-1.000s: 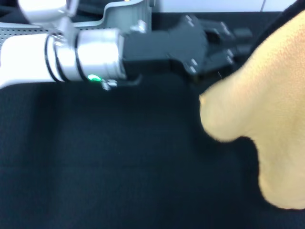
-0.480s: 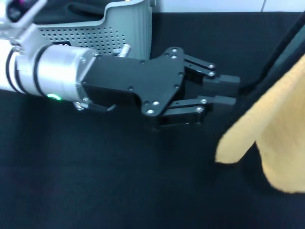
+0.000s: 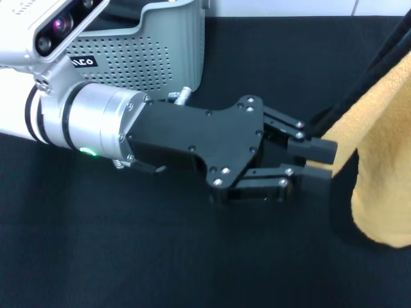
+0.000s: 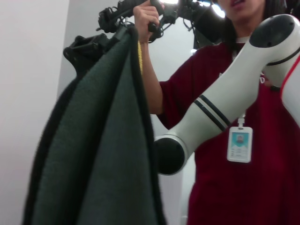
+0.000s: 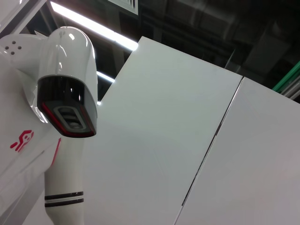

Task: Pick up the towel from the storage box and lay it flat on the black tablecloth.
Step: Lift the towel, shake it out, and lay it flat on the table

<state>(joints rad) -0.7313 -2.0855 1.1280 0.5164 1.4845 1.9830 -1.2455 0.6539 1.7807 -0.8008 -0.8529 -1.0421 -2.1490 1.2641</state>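
Yellow-orange towel hangs just right of the left claw's tips, long side running up and down.

Far left of the black tablecloth (image 3: 160,256), near its back edge, stands the grey storage box (image 3: 154,51); nothing of the towel shows in it. In front of it the left claw (image 3: 316,158) reaches sideways to the right, low over the cloth, its 2 fingers a narrow gap apart with a bit of the towel visible between them. Their tips sit right at the black-trimmed edge of the towel (image 3: 385,173), which hangs clear of the tablecloth at the right edge. From the left wrist, the towel's dark side (image 4: 101,154) dangles from the right claw (image 4: 82,47), clamped on its top edge. My guess: the left claw takes that near edge next.
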